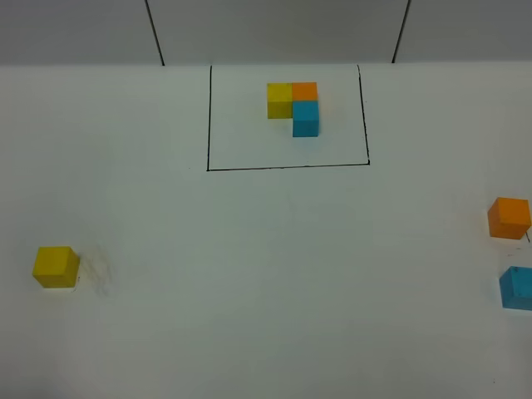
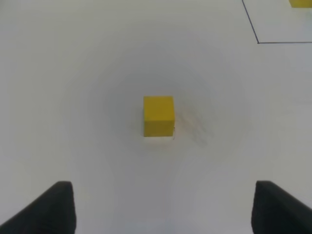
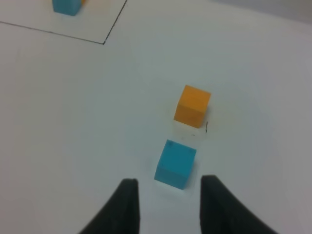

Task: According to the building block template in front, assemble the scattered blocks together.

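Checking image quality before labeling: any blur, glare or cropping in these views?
Exterior high: even light, soft shadows, sharp; the loose blue cube is cut by the frame edge. Left wrist: yellow cube crisp, the near dark jaws blurred, faint vignette. Right wrist: slightly soft overall, orange cube without glare.

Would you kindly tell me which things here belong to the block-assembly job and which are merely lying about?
Belong to the job:
- building block template inside the drawn black frame
- loose yellow cube
- loose orange cube
- loose blue cube

Just lying about:
- nothing; only the bare white table
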{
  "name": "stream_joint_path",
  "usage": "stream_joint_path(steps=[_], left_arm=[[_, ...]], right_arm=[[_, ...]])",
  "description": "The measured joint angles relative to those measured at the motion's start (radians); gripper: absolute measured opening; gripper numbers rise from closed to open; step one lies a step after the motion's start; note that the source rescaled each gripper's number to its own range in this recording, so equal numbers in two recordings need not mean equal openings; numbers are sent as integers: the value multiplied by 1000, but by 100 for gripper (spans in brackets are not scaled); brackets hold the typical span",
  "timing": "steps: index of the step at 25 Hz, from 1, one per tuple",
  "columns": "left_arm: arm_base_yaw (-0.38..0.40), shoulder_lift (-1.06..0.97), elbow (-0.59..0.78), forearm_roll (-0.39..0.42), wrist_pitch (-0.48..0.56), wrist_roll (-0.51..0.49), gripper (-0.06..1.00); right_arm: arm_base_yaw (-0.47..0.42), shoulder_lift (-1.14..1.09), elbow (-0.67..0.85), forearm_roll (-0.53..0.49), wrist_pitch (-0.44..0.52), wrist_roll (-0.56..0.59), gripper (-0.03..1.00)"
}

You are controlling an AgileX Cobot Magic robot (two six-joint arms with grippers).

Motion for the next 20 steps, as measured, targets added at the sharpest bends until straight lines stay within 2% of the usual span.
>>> stream_joint_path(steps=[20], left_arm=[[0,0,0,0,0,0,57]], right_arm=[[0,0,0,0,0,0,0]])
